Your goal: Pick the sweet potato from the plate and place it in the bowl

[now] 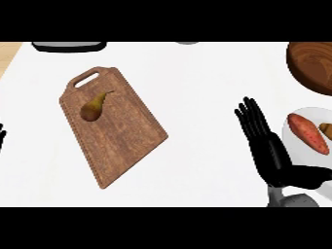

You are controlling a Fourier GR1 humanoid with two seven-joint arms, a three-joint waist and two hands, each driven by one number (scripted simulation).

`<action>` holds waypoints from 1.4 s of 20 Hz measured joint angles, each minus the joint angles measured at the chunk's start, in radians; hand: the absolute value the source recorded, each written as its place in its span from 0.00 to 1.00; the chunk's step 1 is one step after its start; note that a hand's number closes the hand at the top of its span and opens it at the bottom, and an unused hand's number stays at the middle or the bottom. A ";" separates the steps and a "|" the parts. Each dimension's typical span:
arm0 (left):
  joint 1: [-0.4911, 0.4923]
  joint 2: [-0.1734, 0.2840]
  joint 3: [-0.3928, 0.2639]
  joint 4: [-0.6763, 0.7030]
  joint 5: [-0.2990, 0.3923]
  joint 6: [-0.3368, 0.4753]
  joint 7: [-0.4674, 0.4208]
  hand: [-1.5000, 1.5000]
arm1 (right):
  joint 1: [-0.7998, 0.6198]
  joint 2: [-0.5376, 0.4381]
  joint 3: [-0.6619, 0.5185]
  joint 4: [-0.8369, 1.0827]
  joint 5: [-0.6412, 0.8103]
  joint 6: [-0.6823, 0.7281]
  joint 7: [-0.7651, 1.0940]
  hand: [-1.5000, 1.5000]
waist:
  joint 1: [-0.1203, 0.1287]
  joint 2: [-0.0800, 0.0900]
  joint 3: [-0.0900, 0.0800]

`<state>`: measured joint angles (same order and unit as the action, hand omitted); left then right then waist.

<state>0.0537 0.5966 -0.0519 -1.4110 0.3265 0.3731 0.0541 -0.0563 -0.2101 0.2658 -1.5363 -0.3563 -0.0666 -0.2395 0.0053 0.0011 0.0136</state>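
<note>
Reddish-orange, elongated sweet potato (308, 133) with tapered ends lies flat on the white round plate (298, 146) at the right edge of the view, long axis running from upper left to lower right. It sits on the plate's left part, just beside a second, browner piece further right. Brown wooden bowl (319, 68), dark grain inside, upright at upper right, cut off by the edge, just above the plate.
</note>
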 measured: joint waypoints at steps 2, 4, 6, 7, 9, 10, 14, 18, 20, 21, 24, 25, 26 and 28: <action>-0.012 -0.013 -0.026 -0.031 -0.009 -0.020 -0.005 0.50 | -0.019 -0.050 -0.049 0.004 -0.034 0.044 0.023 1.00 | -0.003 0.000 -0.005; -0.051 -0.032 -0.074 -0.073 -0.014 -0.063 -0.020 0.50 | -0.039 -0.122 -0.101 0.021 -0.070 0.111 0.037 1.00 | -0.018 0.001 -0.008; -0.090 -0.058 -0.135 -0.125 -0.016 -0.117 -0.043 0.50 | -0.062 -0.201 -0.155 0.047 -0.104 0.179 0.049 1.00 | -0.035 0.003 -0.009; -0.100 -0.066 -0.155 -0.138 -0.016 -0.135 -0.048 0.50 | -0.073 -0.267 -0.162 0.053 -0.043 0.180 0.046 1.00 | -0.046 0.002 -0.014; -0.128 -0.100 -0.216 -0.172 -0.016 -0.177 -0.056 0.50 | -0.083 -0.355 -0.190 0.119 0.002 0.211 0.041 0.00 | -0.042 0.008 -0.014; -0.150 -0.117 -0.241 -0.176 -0.016 -0.195 -0.058 0.50 | -0.093 -0.379 -0.207 0.167 -0.011 0.251 0.031 0.00 | -0.037 0.011 -0.013; -0.199 -0.170 -0.316 -0.177 -0.027 -0.246 -0.059 0.50 | -0.160 -0.445 -0.255 0.381 -0.005 0.396 -0.082 0.00 | -0.006 0.013 -0.011; -0.226 -0.203 -0.353 -0.173 -0.040 -0.267 -0.060 0.50 | -0.231 -0.531 -0.223 0.491 0.139 0.450 -0.193 0.00 | 0.015 0.013 -0.011; -0.225 -0.217 -0.366 -0.164 -0.050 -0.270 -0.068 0.50 | -0.279 -0.580 -0.200 0.533 0.210 0.466 -0.213 0.00 | 0.024 0.013 -0.011; -0.234 -0.220 -0.369 -0.162 -0.054 -0.272 -0.064 0.50 | -0.301 -0.603 -0.182 0.546 0.249 0.474 -0.214 0.00 | 0.027 0.013 -0.011; -0.254 -0.229 -0.372 -0.154 -0.058 -0.277 -0.057 0.50 | -0.357 -0.686 -0.117 0.565 0.372 0.501 -0.208 0.00 | 0.037 0.013 -0.012; -0.254 -0.238 -0.378 -0.150 -0.063 -0.273 -0.057 0.50 | -0.368 -0.713 -0.087 0.562 0.412 0.522 -0.202 0.00 | 0.037 0.013 -0.013; -0.257 -0.240 -0.379 -0.151 -0.064 -0.276 -0.057 0.50 | -0.387 -0.736 -0.058 0.564 0.447 0.550 -0.190 0.00 | 0.043 0.013 -0.014; -0.268 -0.244 -0.378 -0.150 -0.067 -0.276 -0.053 0.50 | -0.422 -0.785 -0.002 0.566 0.504 0.631 -0.172 0.00 | 0.048 0.013 -0.014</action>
<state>-0.2148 0.3529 -0.4299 -1.5606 0.2597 0.0971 0.0013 -0.4787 -0.9950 0.2638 -0.9701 0.1482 0.5647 -0.4118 0.0531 0.0138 -0.0007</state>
